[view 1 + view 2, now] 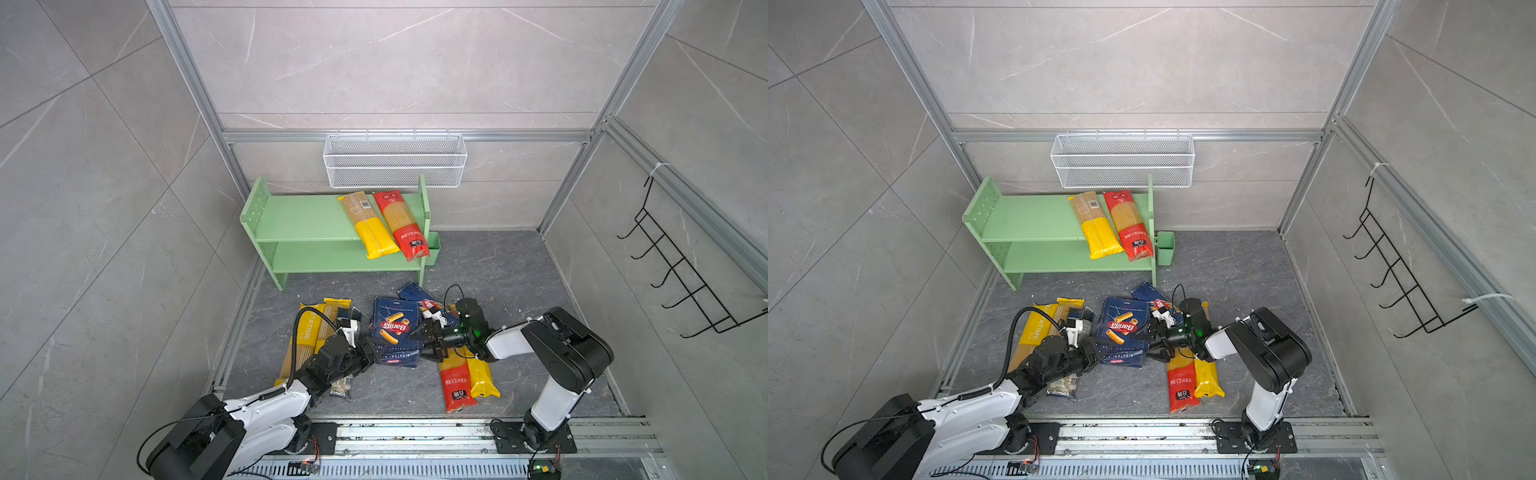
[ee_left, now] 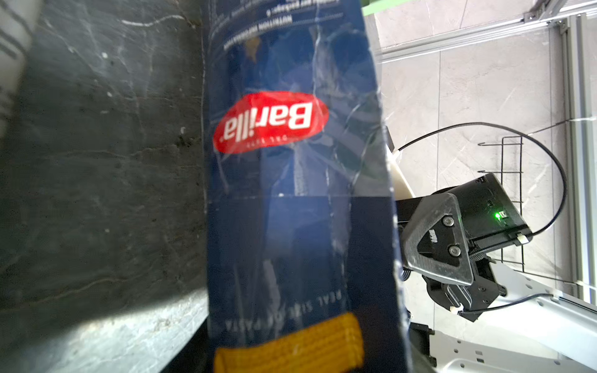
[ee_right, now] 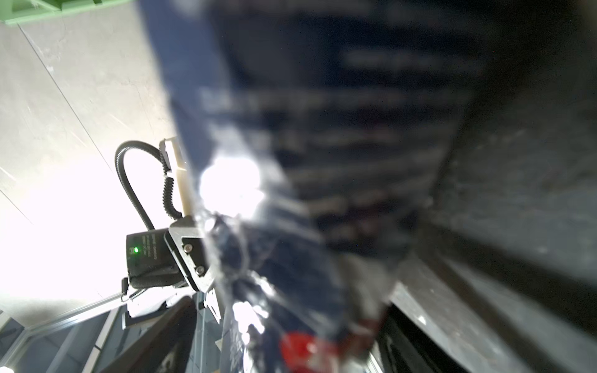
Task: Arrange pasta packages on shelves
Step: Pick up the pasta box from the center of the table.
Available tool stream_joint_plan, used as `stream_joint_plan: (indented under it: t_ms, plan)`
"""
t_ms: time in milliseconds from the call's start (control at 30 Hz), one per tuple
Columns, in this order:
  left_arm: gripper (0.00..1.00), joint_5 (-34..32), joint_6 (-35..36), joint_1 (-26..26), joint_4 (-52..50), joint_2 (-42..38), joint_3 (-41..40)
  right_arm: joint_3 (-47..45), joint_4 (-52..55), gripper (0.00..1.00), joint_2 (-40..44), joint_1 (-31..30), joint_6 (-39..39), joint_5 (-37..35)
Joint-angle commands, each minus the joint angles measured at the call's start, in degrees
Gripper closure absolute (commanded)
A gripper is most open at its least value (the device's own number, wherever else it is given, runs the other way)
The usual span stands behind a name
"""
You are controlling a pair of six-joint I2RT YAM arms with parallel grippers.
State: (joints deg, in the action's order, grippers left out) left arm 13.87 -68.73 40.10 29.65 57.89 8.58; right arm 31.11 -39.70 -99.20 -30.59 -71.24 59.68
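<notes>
A dark blue Barilla box (image 1: 392,328) is raised at the middle of the floor, and it fills the left wrist view (image 2: 290,161). My left gripper (image 1: 376,353) is shut on its near left corner. My right gripper (image 1: 422,345) stands open, its jaws spread wide astride the box's right edge. On the top board of the pale green shelves (image 1: 303,216) lie a yellow-ended spaghetti bag (image 1: 370,226) and a red-ended one (image 1: 401,224). More pasta packages lie on the floor: yellow bags (image 1: 309,328) at the left, a red bag (image 1: 455,386) and a yellow bag (image 1: 482,380) at the right, and a blue pack (image 1: 415,293) behind.
A white wire mesh basket (image 1: 395,160) hangs on the back wall above the shelves. A black hook rack (image 1: 681,266) is on the right wall. A green cup (image 1: 434,249) hangs on the shelves' right side. The arms' rail (image 1: 415,432) runs along the front.
</notes>
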Motion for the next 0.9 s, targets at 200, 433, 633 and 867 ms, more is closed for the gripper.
stream_joint_plan:
  t_ms: [200, 433, 633, 867]
  plan:
    - [0.76, 1.68, 3.73, 0.16, -2.74, -11.53, 3.01, 7.35, 36.97, 0.01, 15.57, -0.18, 20.98, -2.60]
    - [0.77, 0.82, 6.03, -0.02, -15.05, -21.64, 5.99, 15.16, 62.18, 0.01, 22.03, -0.09, 36.12, -13.65]
    - [0.78, -0.64, 9.65, 0.03, -32.04, -31.86, 12.56, 17.93, 68.83, 0.01, 22.52, -0.07, 40.54, -19.41]
    - [0.78, -3.03, 13.87, -0.01, -48.07, -37.10, 23.07, 17.79, 68.70, 0.01, 20.98, -0.09, 41.77, -22.13]
